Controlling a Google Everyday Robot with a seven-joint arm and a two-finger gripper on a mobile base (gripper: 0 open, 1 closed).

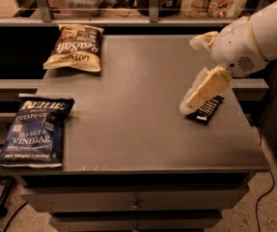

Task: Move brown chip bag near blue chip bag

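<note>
- The brown chip bag (74, 47) lay flat at the far left corner of the table (138, 105), with nothing touching it and no grasp made yet.
- The blue chip bag (34, 132) sat at the near left edge, well apart from the brown one, with bare tabletop between them.
- Over on the right side hung the gripper (192, 74), fingers spread apart and holding nothing, the lower one crossing a small black wrapper (208, 111) in this view.
- By my read, the whole job was left to do: reach across to the brown bag, take hold, carry it forward and set it down beside the blue one.
</note>
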